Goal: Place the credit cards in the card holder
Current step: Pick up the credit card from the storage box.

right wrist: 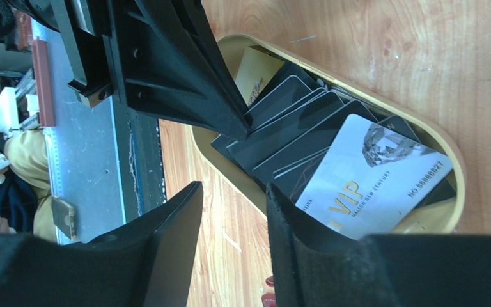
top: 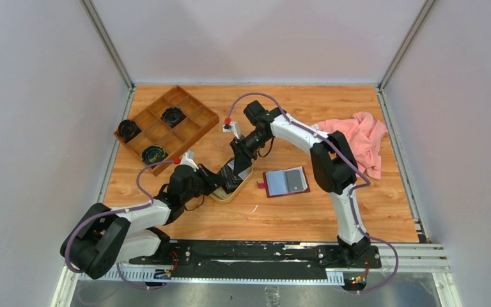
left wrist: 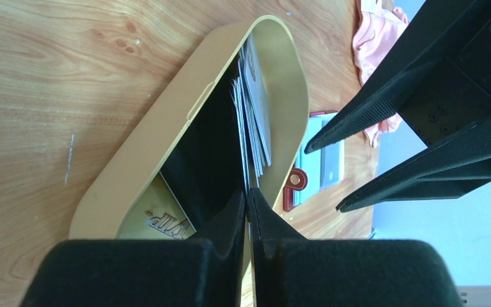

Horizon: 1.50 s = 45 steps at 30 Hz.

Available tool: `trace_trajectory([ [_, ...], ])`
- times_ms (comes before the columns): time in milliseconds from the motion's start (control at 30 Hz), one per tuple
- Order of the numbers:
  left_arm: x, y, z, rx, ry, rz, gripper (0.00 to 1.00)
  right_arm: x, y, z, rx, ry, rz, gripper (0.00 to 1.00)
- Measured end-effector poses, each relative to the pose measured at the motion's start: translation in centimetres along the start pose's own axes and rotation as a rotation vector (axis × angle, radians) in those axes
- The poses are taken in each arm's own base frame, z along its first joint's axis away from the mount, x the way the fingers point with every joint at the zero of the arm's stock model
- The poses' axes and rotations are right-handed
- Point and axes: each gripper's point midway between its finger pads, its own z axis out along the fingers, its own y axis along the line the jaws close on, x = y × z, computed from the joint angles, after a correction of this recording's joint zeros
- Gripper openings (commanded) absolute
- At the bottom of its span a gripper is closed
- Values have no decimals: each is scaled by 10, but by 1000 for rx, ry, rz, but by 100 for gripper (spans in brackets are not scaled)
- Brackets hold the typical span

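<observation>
The credit cards [right wrist: 294,128] lie fanned in an oval tan tray [top: 227,199]: several dark ones, a greyish-white VIP card [right wrist: 371,169] and a gold one [right wrist: 256,70]. My left gripper [left wrist: 247,192] is inside the tray [left wrist: 166,121], shut on the edges of a few upright cards [left wrist: 252,109]. It reaches in from the left in the top view [top: 220,178]. My right gripper [right wrist: 233,192] is open and empty, hovering above the tray. The dark red card holder [top: 286,181] lies open on the table right of the tray, grey-blue inside up, snap tab [left wrist: 292,182] toward the tray.
A brown compartmented wooden box [top: 166,128] with dark round objects sits at the back left. A pink cloth [top: 361,137] lies at the back right. The two grippers are close together over the tray. White walls enclose the table.
</observation>
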Motion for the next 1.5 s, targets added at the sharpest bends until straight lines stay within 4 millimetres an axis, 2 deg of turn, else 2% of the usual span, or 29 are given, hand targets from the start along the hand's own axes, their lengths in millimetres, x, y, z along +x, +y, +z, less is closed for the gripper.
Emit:
trace_trajectory([
  [233,3,1,-3,8,12,13,3,-6,7,14,-41,-28,57,13],
  [300,4,2,-3,8,13,16,3,-11,9,19,-43,-38,65,8],
  [433,4,2,-4,8,15,17,3,-17,13,30,-38,-44,80,5],
  [633,5,2,-4,9,16,20,3,-19,0,44,-12,-43,121,4],
  [767,5,5,-4,2,18,23,3,-10,-10,53,-8,-26,165,3],
  [967,7,9,-6,-11,23,28,3,-8,-14,57,29,-15,169,3],
  [1300,9,14,-11,-14,20,26,0,-2,-34,56,156,9,175,3],
  [1400,9,13,-11,-13,19,26,0,-1,-36,55,166,12,170,6],
  [1500,9,12,-12,-4,16,27,0,-3,-32,53,150,11,145,19],
])
